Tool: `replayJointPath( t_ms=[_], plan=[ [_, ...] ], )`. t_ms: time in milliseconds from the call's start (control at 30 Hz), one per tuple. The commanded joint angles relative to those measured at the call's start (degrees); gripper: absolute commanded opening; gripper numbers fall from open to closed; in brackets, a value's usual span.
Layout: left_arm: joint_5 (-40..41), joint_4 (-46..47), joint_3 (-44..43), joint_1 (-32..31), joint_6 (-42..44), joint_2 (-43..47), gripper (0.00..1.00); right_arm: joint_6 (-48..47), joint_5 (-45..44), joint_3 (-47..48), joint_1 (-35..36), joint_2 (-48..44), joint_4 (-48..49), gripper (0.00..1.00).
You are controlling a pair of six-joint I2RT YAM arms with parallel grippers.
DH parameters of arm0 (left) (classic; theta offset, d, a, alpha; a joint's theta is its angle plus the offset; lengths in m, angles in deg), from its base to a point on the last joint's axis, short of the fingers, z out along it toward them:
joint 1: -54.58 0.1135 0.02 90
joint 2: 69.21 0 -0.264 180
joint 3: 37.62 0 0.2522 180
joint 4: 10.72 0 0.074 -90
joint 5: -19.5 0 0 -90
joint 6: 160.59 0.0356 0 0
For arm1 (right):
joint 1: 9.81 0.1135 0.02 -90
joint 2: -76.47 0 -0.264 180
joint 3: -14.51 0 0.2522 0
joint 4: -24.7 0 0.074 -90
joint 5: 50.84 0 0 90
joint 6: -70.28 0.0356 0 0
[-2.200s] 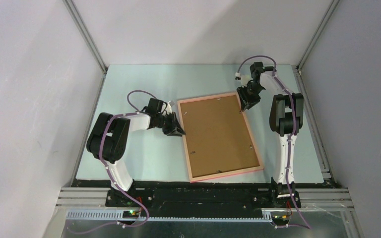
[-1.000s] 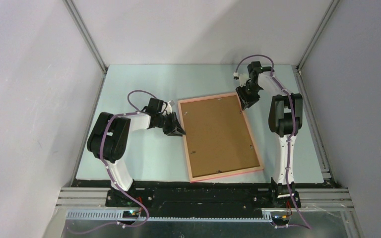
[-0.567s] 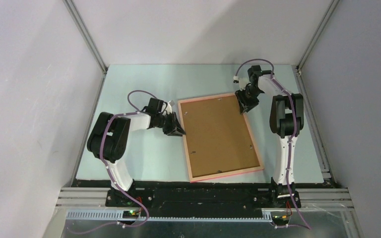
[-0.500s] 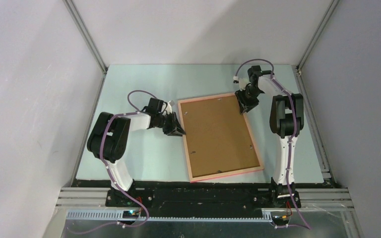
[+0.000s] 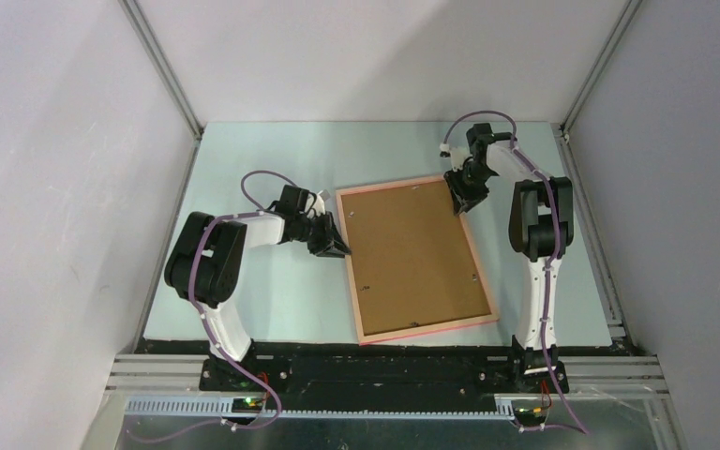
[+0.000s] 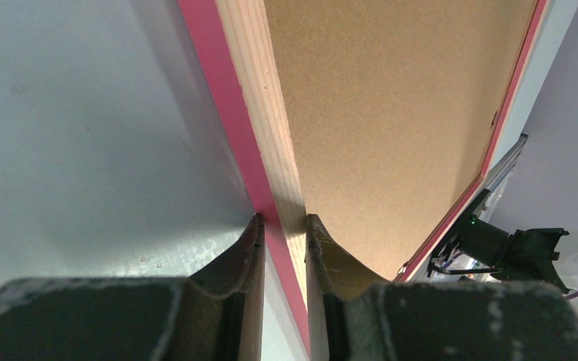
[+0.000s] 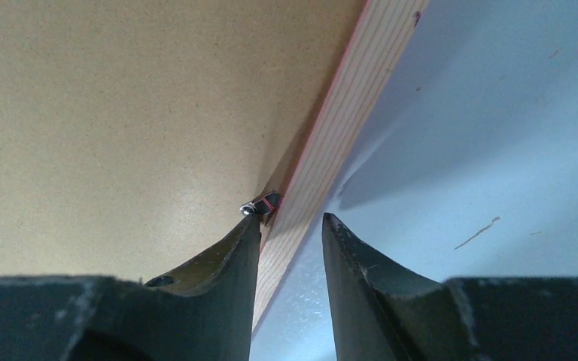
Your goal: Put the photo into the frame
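The left gripper (image 5: 338,247) had its jaws clenched on the left rail of the frame (image 5: 428,329), one finger on the pink outer edge and the other by the brown backing board (image 5: 412,253). The frame lay face down on the table (image 5: 272,300), board uppermost. At its far right corner, the right gripper (image 5: 460,199) had its jaws astride the rail beside a small metal clip (image 7: 260,205); whether they gripped it could not be told.

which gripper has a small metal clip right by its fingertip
The right gripper: a small metal clip sits by one fingertip at the pink-edged wooden frame. The left gripper clamps a bare stretch of it.
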Motion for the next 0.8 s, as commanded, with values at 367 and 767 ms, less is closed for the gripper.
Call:
replayJointPath(
  t_ms=[367, 767],
  plan=[
    [0.71, 0.05, -1.14, -0.36, 2.72, -1.48, 0.00, -1.20, -2.80, 3.44, 0.65, 1.12, -0.58, 0.41],
    [0.49, -0.03, -1.19, -0.37, 2.71, -1.41, 0.00, -0.34, -4.62, -0.63, 1.08, -0.26, 1.95, 0.40]
  ],
)
